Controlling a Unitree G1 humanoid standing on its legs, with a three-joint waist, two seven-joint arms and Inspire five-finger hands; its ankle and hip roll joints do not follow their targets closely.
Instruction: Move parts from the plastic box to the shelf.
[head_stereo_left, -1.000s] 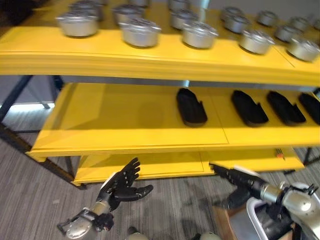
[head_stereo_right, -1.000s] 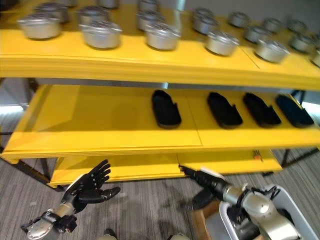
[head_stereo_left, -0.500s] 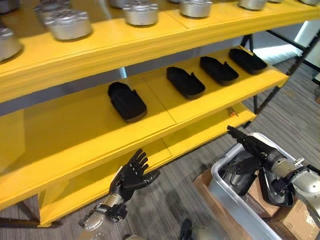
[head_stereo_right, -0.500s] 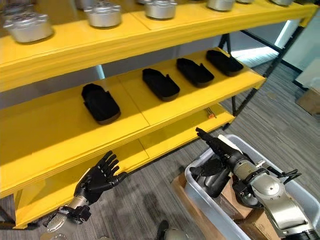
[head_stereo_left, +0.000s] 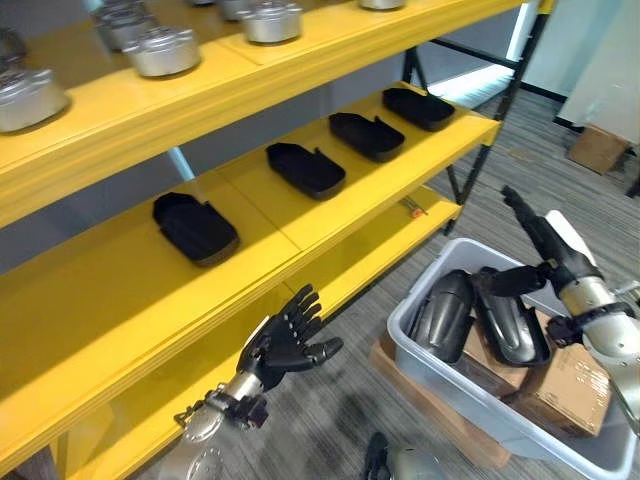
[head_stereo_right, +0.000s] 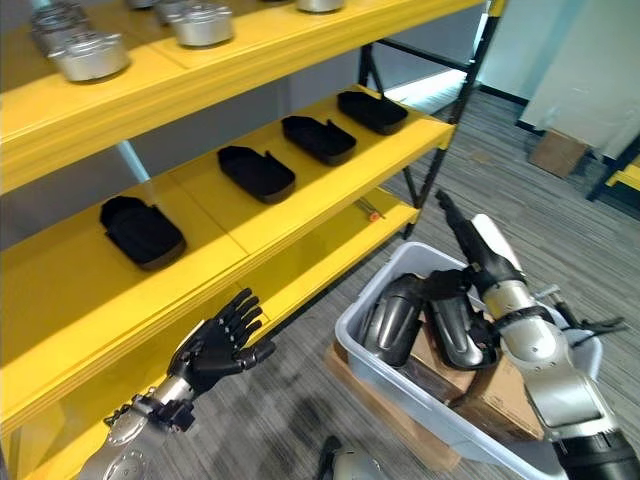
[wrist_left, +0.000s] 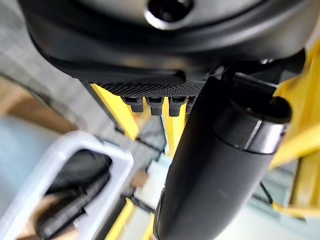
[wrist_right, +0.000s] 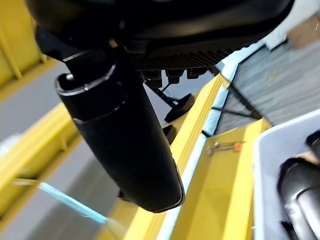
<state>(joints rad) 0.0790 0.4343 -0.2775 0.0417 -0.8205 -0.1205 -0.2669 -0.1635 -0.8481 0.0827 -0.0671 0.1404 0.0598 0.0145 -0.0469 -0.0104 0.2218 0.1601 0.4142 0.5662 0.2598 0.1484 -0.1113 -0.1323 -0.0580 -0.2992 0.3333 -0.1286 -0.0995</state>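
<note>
A grey plastic box (head_stereo_left: 455, 392) stands on the floor at the lower right. Two rounded dark parts (head_stereo_left: 445, 312) (head_stereo_left: 508, 322) lie in it. My right hand (head_stereo_left: 548, 240) hovers over the box's far side, open, fingers straight and pointing up toward the shelf, holding nothing. The yellow shelf (head_stereo_left: 330, 215) runs across the left; its middle level carries several flat black parts (head_stereo_left: 195, 226) (head_stereo_left: 306, 169) (head_stereo_left: 367, 136) in a row. My left hand (head_stereo_left: 287, 343) is open with spread fingers, low in front of the shelf's bottom level, empty.
Silver lidded pots (head_stereo_left: 165, 52) line the top level. A brown cardboard box (head_stereo_left: 560, 385) sits inside the plastic box, and a flat cardboard piece (head_stereo_left: 425, 395) lies under it. Another carton (head_stereo_left: 598, 147) stands on the carpet at the far right.
The camera has swung right, so the box is in full view. My right hand has risen from the box's near corner to above its far side. The left hand stays open.
</note>
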